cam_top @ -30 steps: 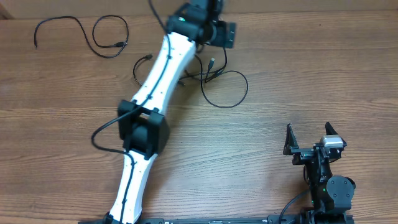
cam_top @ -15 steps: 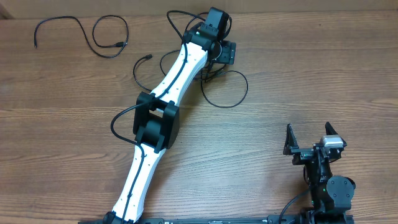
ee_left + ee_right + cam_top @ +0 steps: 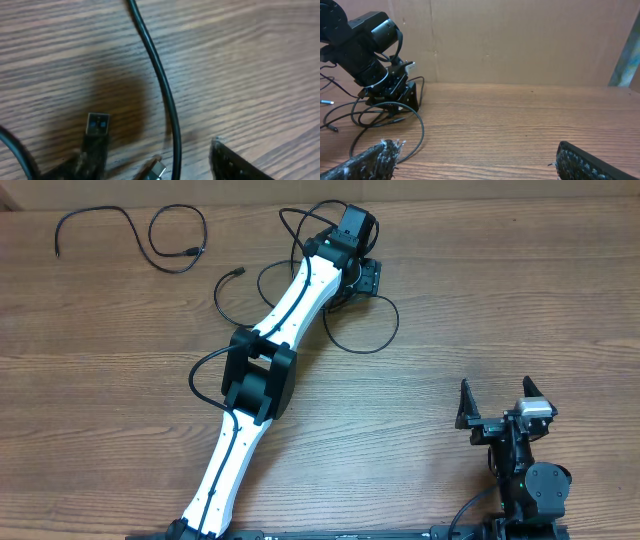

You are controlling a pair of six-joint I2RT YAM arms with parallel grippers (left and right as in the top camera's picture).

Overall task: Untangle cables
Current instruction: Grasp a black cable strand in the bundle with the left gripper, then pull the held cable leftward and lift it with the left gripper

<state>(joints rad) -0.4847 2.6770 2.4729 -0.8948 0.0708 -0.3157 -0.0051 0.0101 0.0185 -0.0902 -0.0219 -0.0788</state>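
Observation:
Thin black cables lie at the far middle of the table. A tangle with one wide loop sits under my left gripper. The left gripper is low over it, open. In the left wrist view one cord and a small metal plug tip lie between the fingers, and a USB plug lies by the left finger. A separate cable curls at the far left. My right gripper is open and empty at the near right. The right wrist view shows the wide loop.
A loose cord end with a plug lies left of the left arm. The left arm's white links cross the table diagonally from the near left. A brown wall stands behind the far edge.
The left arm has swung to the right and its gripper has come nearer and lower onto the tangle. The right arm has not moved.

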